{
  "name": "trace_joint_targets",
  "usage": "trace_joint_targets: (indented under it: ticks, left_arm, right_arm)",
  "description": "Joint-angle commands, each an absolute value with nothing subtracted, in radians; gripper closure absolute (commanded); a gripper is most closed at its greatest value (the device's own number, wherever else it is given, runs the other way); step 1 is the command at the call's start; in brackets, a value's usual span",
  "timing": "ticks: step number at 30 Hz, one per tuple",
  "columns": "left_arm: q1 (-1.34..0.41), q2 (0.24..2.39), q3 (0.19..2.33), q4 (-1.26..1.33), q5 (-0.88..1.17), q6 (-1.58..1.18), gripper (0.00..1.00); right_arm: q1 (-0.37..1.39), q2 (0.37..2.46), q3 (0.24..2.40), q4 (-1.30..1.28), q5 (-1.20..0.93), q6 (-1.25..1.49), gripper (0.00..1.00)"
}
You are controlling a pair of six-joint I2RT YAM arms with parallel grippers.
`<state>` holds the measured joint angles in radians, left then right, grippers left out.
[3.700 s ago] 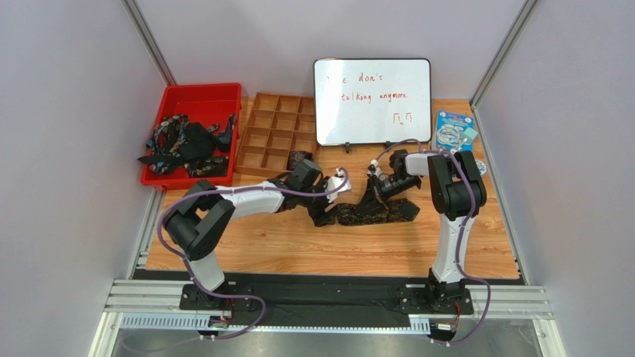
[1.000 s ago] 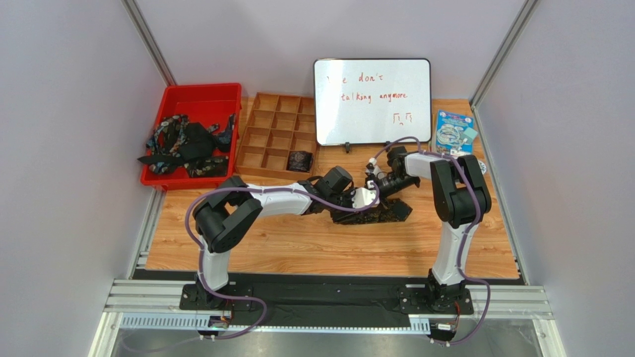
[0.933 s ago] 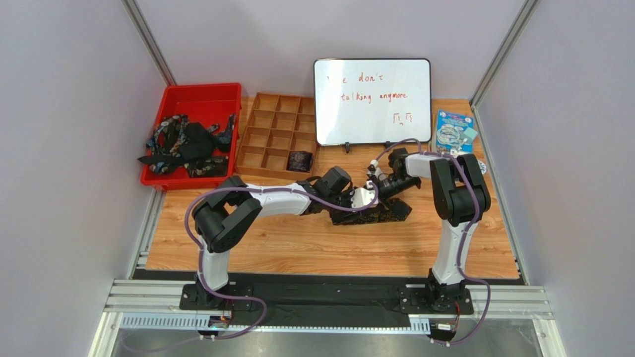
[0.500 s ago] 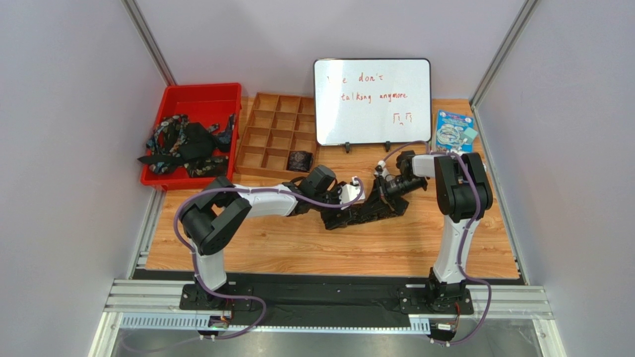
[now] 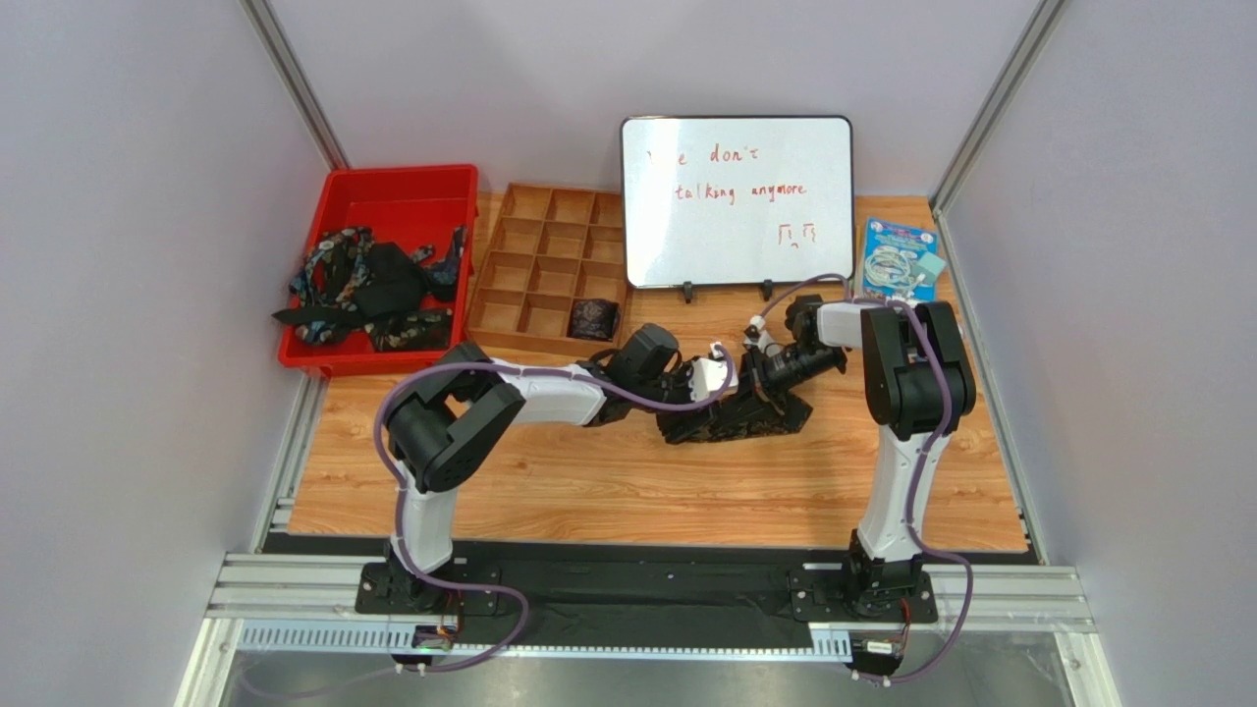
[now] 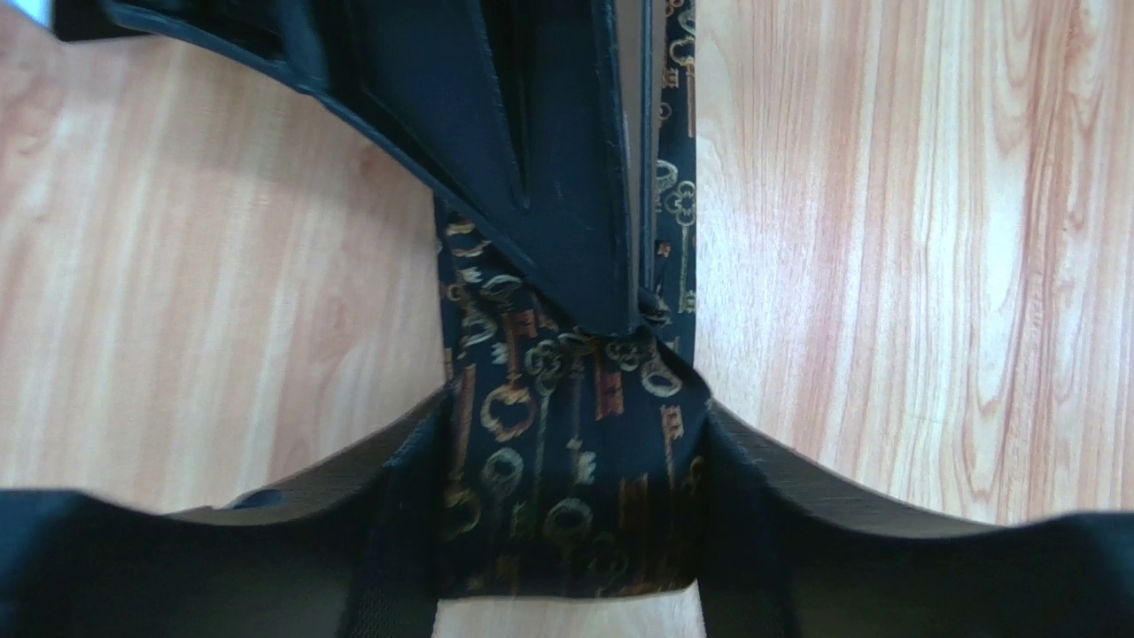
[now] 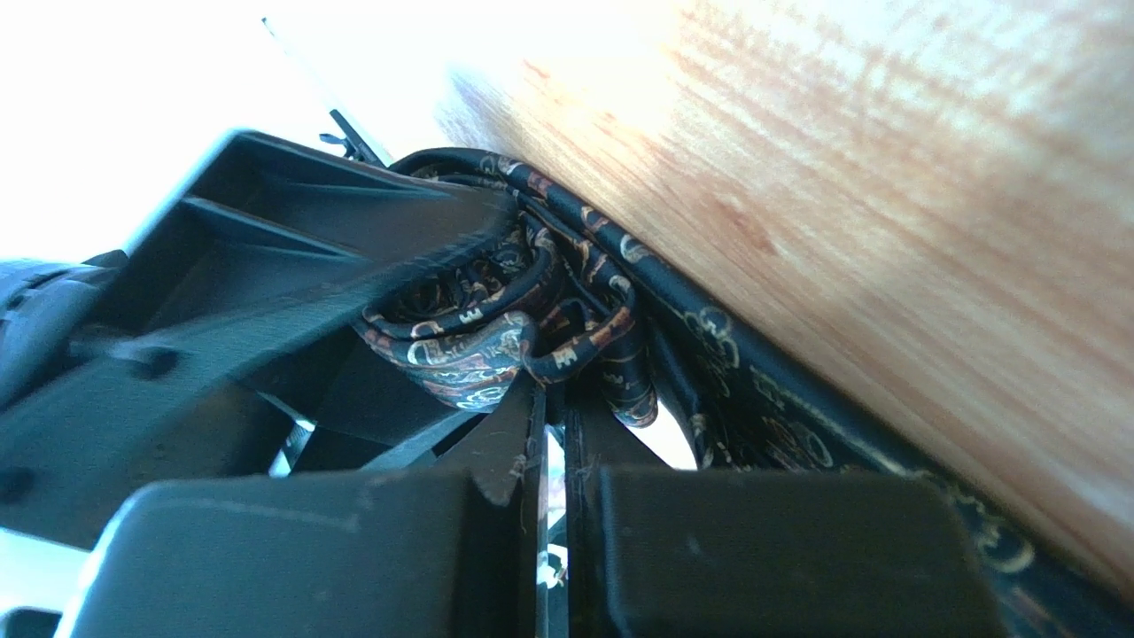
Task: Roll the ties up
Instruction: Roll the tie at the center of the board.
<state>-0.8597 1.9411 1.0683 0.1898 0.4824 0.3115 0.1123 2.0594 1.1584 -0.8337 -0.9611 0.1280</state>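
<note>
A black tie (image 5: 733, 421) with a gold key pattern lies on the table in the middle. In the left wrist view the tie (image 6: 559, 412) runs between my left gripper's (image 6: 570, 532) fingers, which press on its two edges. My left gripper (image 5: 720, 386) reaches in from the left. My right gripper (image 5: 759, 377) faces it from the right. In the right wrist view its jaws (image 7: 549, 386) are nearly together, pinching the coiled end of the tie (image 7: 466, 339). A small rolled tie (image 5: 595, 317) sits in one compartment of the wooden organiser (image 5: 549, 265).
A red bin (image 5: 387, 199) at the back left holds several loose ties (image 5: 369, 280). A whiteboard (image 5: 736, 201) stands at the back. A blue packet (image 5: 899, 259) lies at the back right.
My left arm has reached further right along the tie, drawn back briefly, then come right again. The stretch of tie on the table is shorter. The right gripper has shifted slightly right.
</note>
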Motion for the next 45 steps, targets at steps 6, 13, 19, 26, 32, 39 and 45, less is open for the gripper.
trace_joint_targets:
  ticks: [6, 13, 19, 26, 32, 39, 45]
  left_arm:
    - [-0.893, 1.977, 1.181, -0.080, 0.404, 0.412, 0.82]
    - [-0.893, 1.948, 1.138, -0.187, 0.408, 0.475, 0.88]
    - [-0.894, 1.967, 1.167, -0.218, 0.422, 0.479, 0.88]
    - [-0.893, 1.977, 1.187, -0.242, 0.419, 0.498, 0.87]
    - [-0.893, 1.982, 1.193, -0.265, 0.411, 0.506, 0.87]
    - [-0.894, 1.980, 1.181, -0.261, 0.416, 0.502, 0.87]
    - [-0.894, 1.991, 1.198, -0.262, 0.413, 0.495, 0.87]
  right_arm:
    - [0.095, 2.011, 1.160, -0.857, -0.882, 0.108, 0.95]
    - [0.106, 1.884, 1.198, -0.900, -1.006, 0.118, 0.80]
    - [0.167, 1.881, 1.184, -0.851, -1.016, 0.152, 0.70]
    - [0.209, 1.922, 1.200, -0.787, -0.968, 0.176, 0.59]
    - [0.204, 1.921, 1.242, -0.886, -0.939, 0.129, 0.61]
    - [0.115, 1.876, 1.305, -1.109, -0.951, -0.048, 0.62]
    - [0.187, 1.876, 1.255, -0.980, -0.965, 0.072, 0.62]
